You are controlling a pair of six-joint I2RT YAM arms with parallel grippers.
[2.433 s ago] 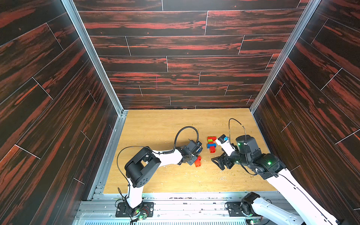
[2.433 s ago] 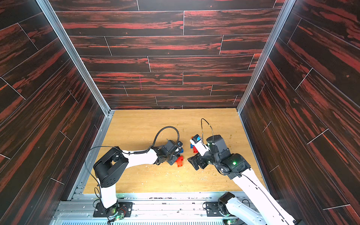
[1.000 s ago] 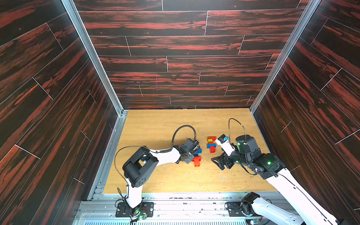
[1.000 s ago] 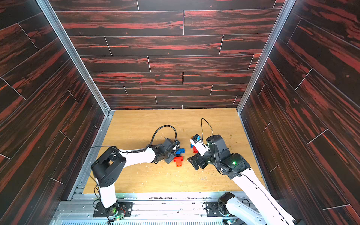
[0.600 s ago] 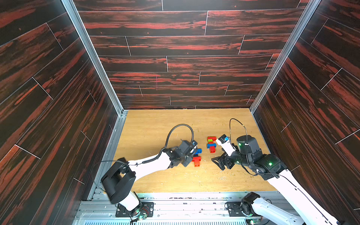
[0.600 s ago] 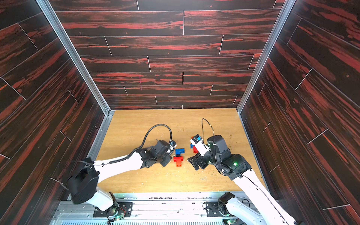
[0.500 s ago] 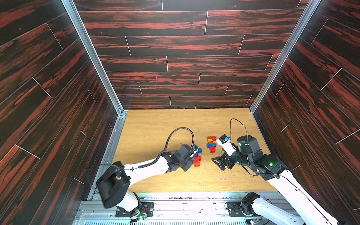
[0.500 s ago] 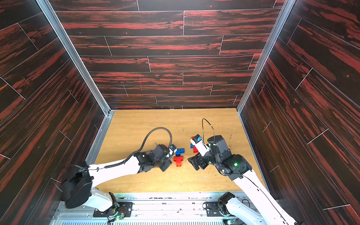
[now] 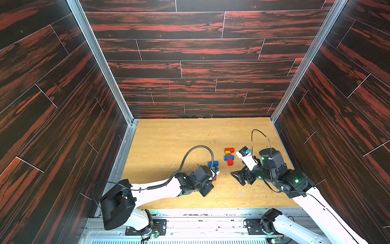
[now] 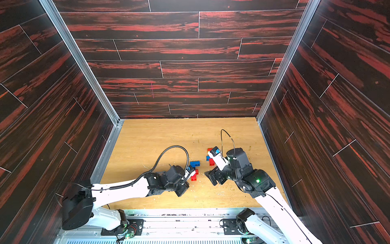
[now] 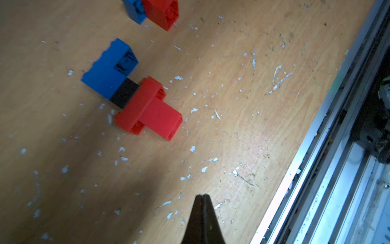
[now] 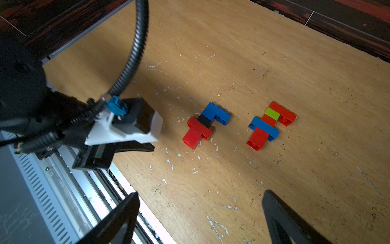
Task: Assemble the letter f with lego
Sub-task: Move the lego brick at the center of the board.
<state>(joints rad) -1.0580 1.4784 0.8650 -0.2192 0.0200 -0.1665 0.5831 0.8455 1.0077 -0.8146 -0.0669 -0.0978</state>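
Two lego assemblies lie flat on the wooden floor. One is built of blue, black and red bricks (image 12: 205,124) (image 11: 130,95) (image 10: 194,169); in a top view (image 9: 213,163) my left wrist partly hides it. The other has red, lime green and blue bricks (image 12: 270,124) (image 9: 229,156). My left gripper (image 11: 202,196) (image 12: 152,147) is shut and empty, low over the floor a short way from the blue-black-red lego, toward the front rail. My right gripper (image 12: 200,198) (image 9: 238,177) stands wide open and empty, on the front side of both assemblies.
A metal rail (image 11: 329,169) (image 9: 190,213) runs along the floor's front edge, close to both grippers. Dark wood-pattern walls (image 9: 190,63) close in the back and both sides. White flecks litter the floor (image 12: 211,179) around the lego.
My left arm has stretched out low and drawn its shut gripper back from the blue-black-red lego toward the front rail. That lego stays on the floor. The right arm has not moved.
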